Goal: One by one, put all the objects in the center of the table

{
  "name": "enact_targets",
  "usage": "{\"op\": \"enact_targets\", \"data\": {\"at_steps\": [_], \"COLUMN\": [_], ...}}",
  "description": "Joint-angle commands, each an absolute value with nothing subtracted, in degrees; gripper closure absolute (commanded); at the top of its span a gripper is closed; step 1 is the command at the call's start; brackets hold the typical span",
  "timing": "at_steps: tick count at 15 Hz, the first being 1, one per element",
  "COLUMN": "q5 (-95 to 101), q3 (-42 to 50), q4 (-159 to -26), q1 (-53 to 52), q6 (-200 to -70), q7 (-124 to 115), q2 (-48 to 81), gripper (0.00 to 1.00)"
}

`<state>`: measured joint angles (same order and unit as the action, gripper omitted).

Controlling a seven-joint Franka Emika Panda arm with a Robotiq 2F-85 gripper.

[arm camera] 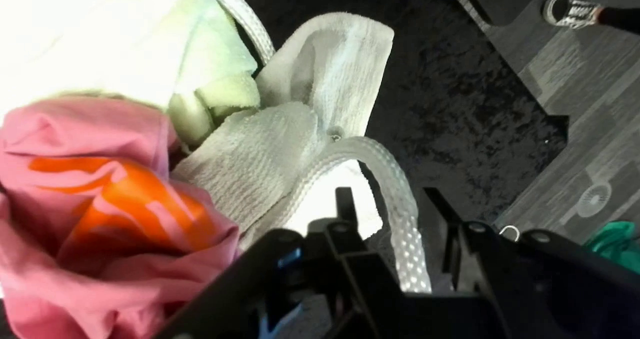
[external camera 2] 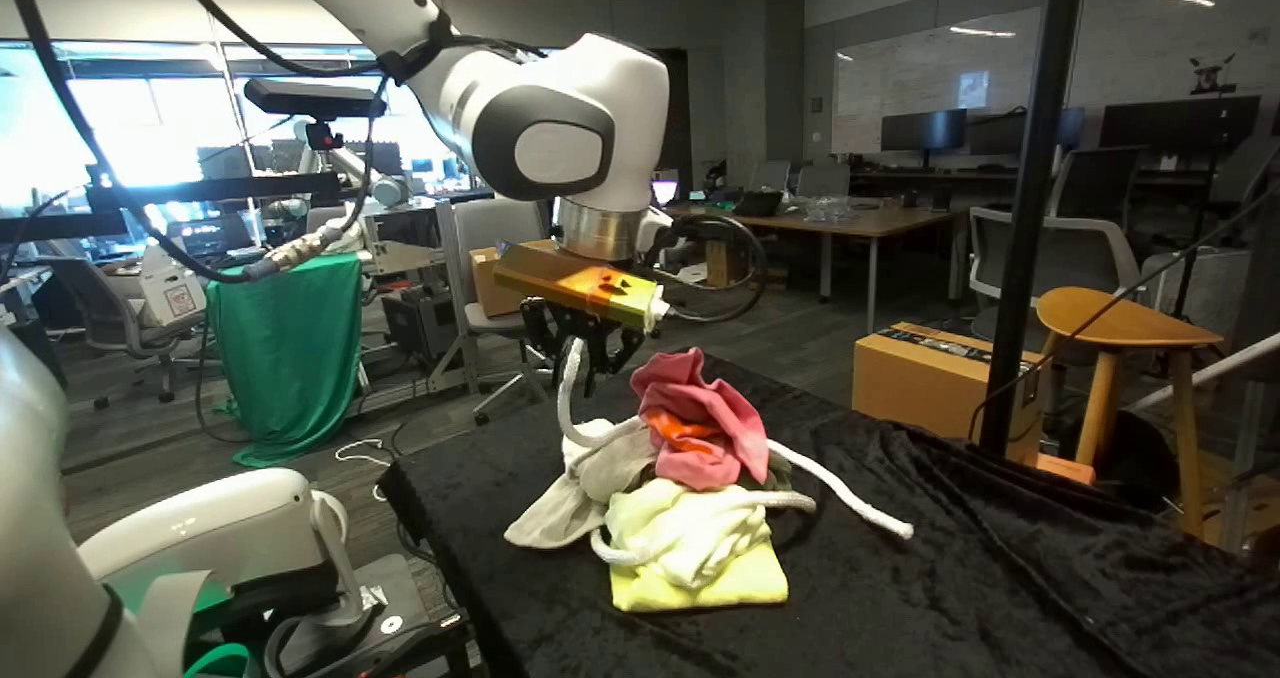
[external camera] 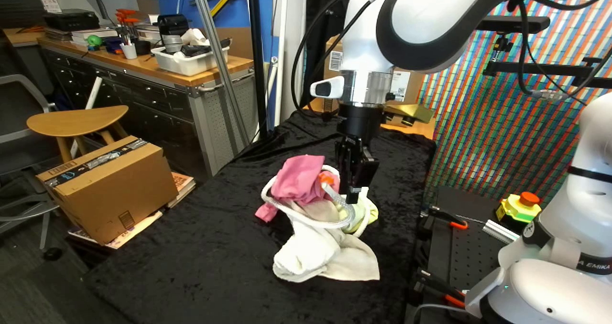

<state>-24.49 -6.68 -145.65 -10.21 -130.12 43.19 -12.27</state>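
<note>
White rope (arm camera: 402, 214) is draped over the heaped cloths (external camera: 306, 250) near the table's (external camera: 205, 266) robot-side edge, its raised stretch seen upright between parted fingers (arm camera: 346, 204), so a straight-up retreat is probably needed.

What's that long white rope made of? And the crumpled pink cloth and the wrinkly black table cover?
Long white rope: probably braided nylon or cotton; crisscross weave shows, slightly shiny.
Crumpled pink cloth: soft, matt fabric, perhaps cotton; it folds loosely.
Wrinkly black table cover: likely velvet; its dark surface looks mottled and creased.
</note>
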Motion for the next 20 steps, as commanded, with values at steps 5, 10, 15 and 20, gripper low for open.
{"op": "enact_targets", "data": {"at_steps": [5,10,15,20], "q5": [-20.9,-13.7,-8.3,-10.6], "q3": [-5.6,-3.4,-2.5,-0.9], "q4": [-149.0,-152.1,-153.9,-157.9], "q1": [-10.0,-8.0,-8.2,-10.4], "q6": [-135.5,-132.5,-126.0,-127.8], "q7": [30.4,23.9,20.0,19.5], "q2": [-15.3,-22.8,-32.8,-47.2], "gripper": [0.01,0.00,0.00,0.00]}}
